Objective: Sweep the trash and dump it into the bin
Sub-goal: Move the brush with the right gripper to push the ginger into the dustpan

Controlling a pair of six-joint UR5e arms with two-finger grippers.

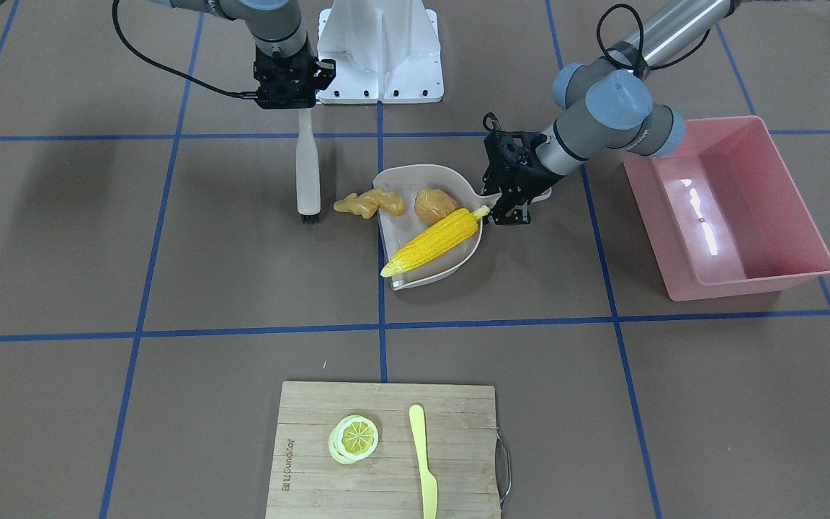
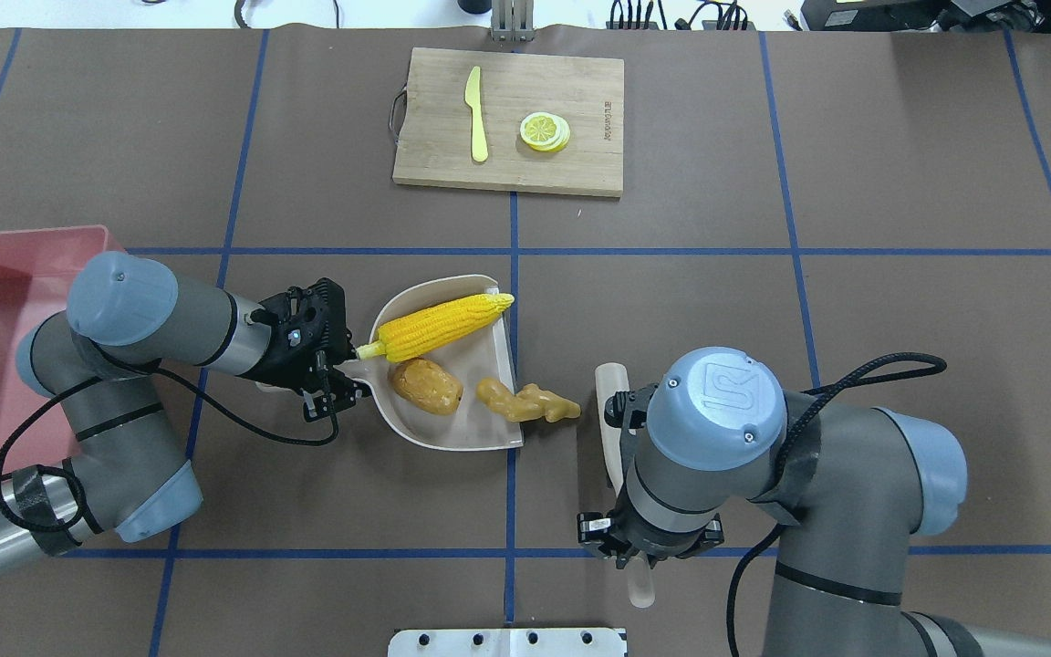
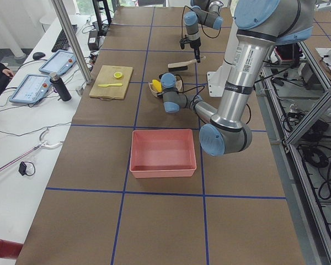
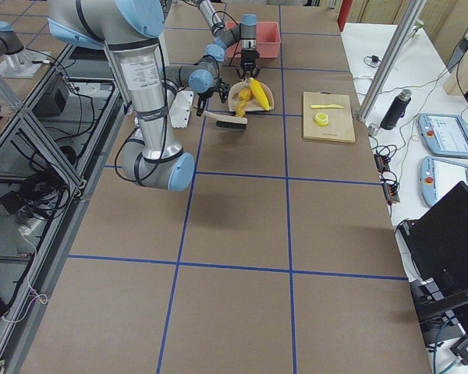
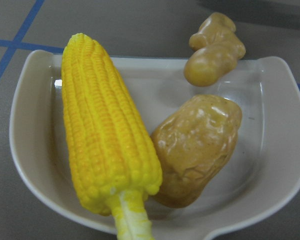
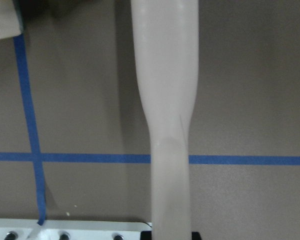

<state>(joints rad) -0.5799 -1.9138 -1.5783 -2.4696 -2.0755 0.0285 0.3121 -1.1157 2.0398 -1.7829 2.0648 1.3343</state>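
Front-facing view: my right gripper (image 1: 305, 107) is closed on the brush (image 1: 308, 173); I should push the ginger root (image 1: 370, 204), lying across the dustpan (image 1: 415, 174) lip, gently inside. Overhead view: my left gripper (image 2: 340, 379) clamps the dustpan handle; corn cob (image 2: 439, 327) and potato (image 2: 427, 386) lie inside. Left side view: the pink bin (image 3: 163, 170), near the tabletop's middle, holds nothing.
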